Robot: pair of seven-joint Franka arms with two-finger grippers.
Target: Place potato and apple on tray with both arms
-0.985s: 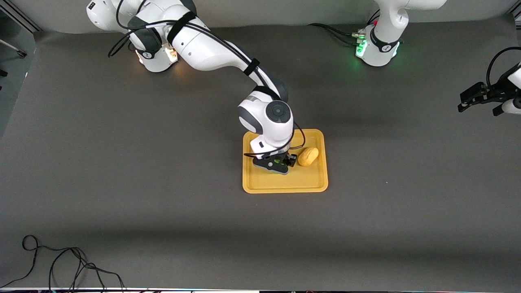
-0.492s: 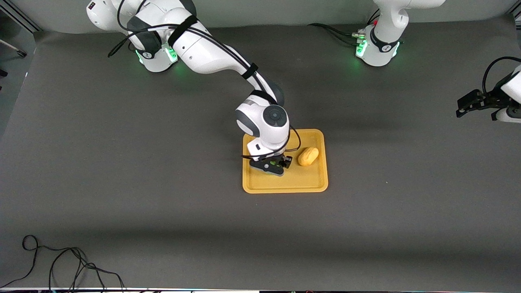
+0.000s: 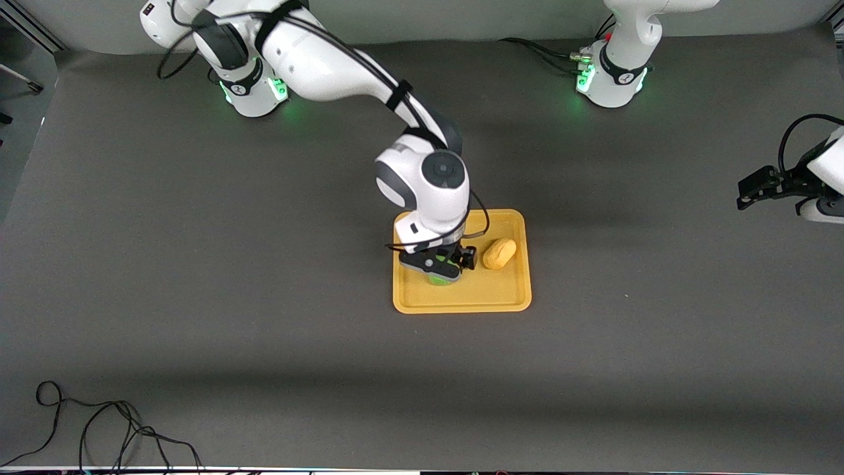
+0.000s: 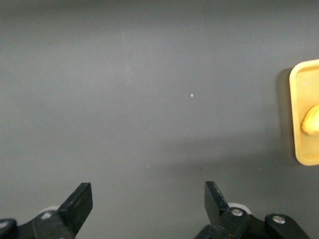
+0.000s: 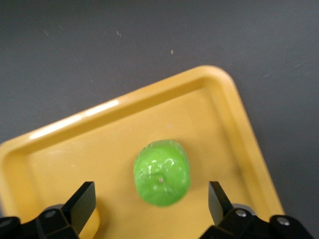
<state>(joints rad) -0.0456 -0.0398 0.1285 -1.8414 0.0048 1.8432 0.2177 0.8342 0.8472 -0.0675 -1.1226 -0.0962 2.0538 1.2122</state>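
The yellow-orange tray (image 3: 461,300) lies mid-table. The tan potato (image 3: 499,253) rests on it toward the left arm's end. The green apple (image 3: 436,280) rests on the tray beside the potato, mostly hidden under my right gripper (image 3: 440,267). In the right wrist view the apple (image 5: 162,173) lies free on the tray (image 5: 99,144), below my open right gripper (image 5: 150,194), and the fingers do not touch it. My left gripper (image 3: 748,191) is open and empty over bare table at the left arm's end. In its wrist view (image 4: 148,199) the tray (image 4: 301,119) and potato (image 4: 311,121) show at the edge.
The dark grey table cover (image 3: 264,264) surrounds the tray. A black cable (image 3: 99,429) lies near the front edge at the right arm's end. Both arm bases stand along the edge farthest from the front camera.
My right gripper has lifted off the apple, which stays on the tray. My left gripper has drifted slightly over the table's end.
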